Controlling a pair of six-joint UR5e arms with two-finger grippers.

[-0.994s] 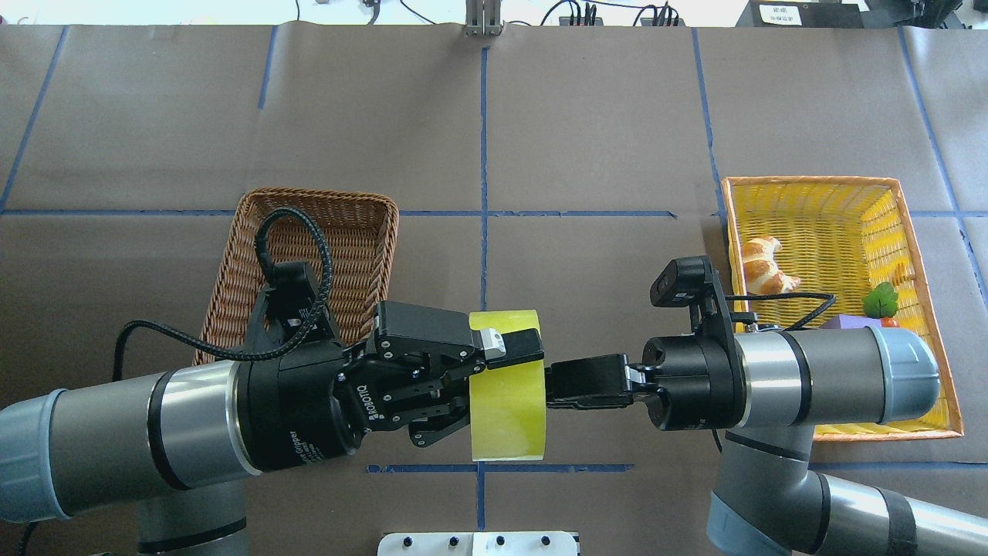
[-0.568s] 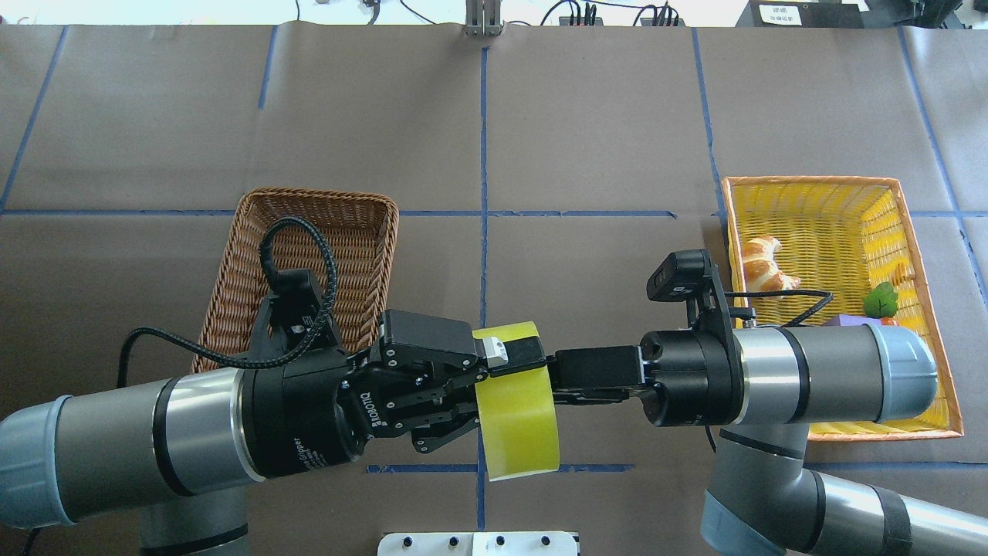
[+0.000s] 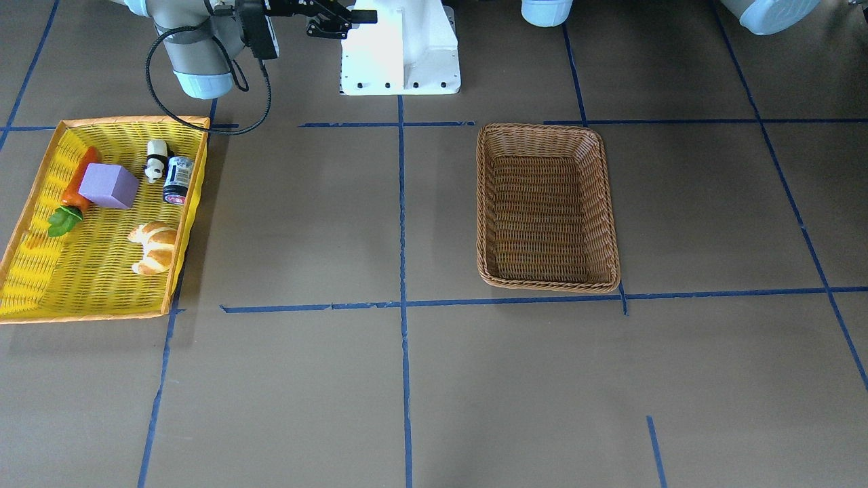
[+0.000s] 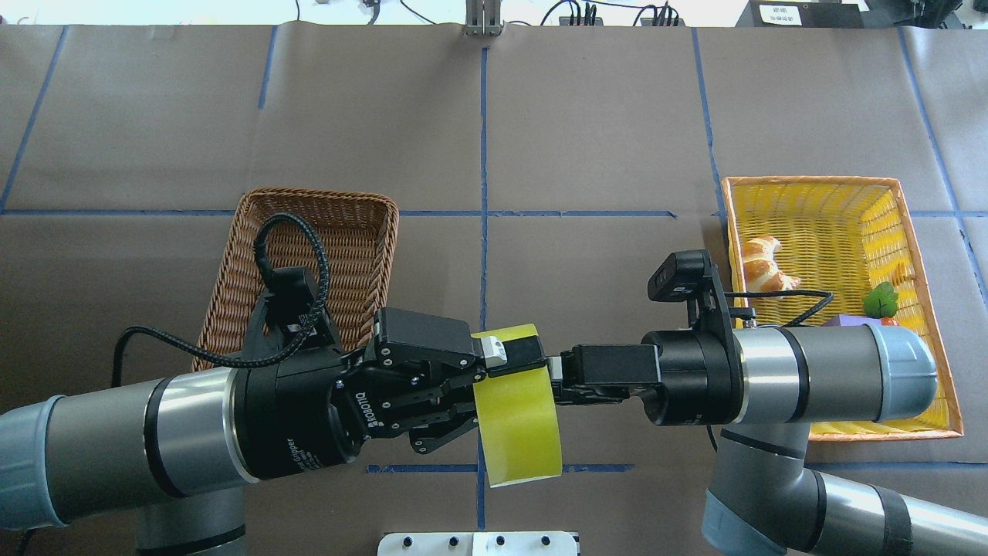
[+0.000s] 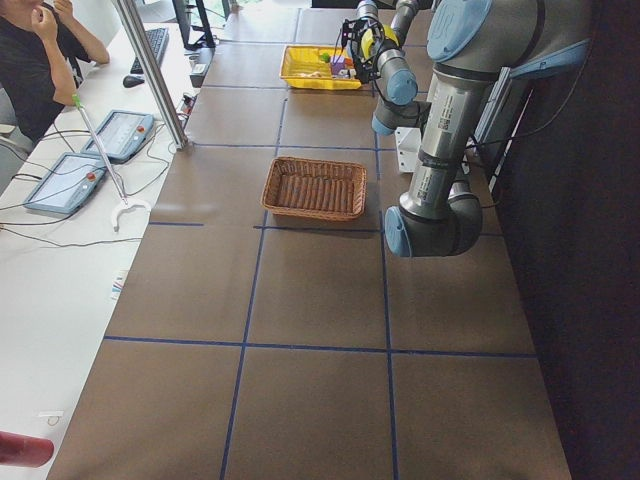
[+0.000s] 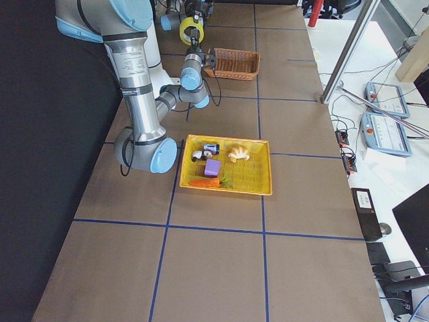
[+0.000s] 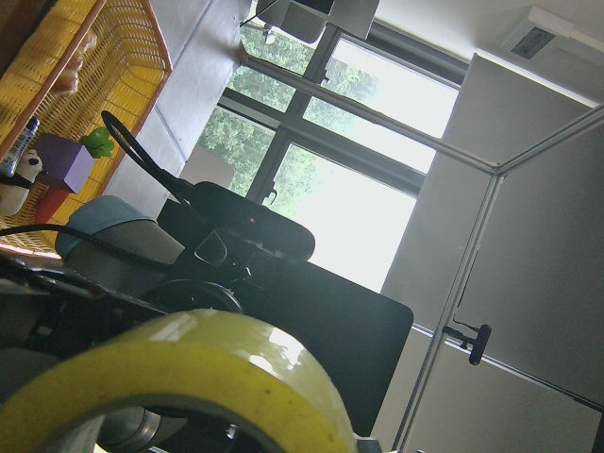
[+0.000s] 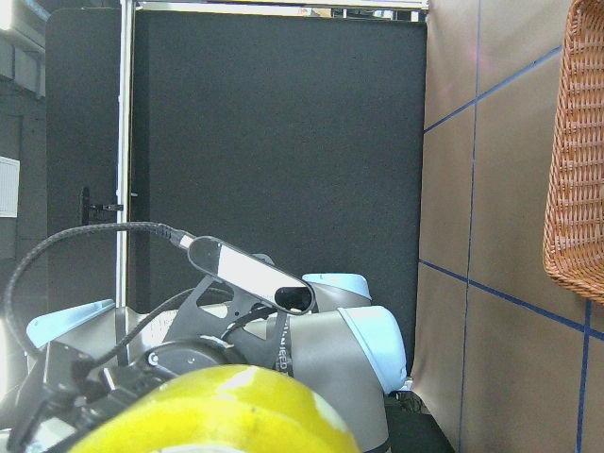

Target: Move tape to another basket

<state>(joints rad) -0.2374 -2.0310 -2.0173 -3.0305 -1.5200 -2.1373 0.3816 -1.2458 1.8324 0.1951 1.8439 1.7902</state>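
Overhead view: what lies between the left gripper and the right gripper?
The tape lies there, the left gripper shut on its rim; the overhead view shows it.

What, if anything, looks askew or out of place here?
Only the tape: it hangs tilted in mid-air between the left gripper and right gripper, not in the basket. Nothing spilled or damaged.

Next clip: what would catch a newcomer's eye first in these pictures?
The yellow-green tape, held in the air over the middle of the table near the robot, where the left gripper and right gripper meet from either side. Then the yellow tray with a croissant on the robot's right and the empty brown wicker basket on its left.
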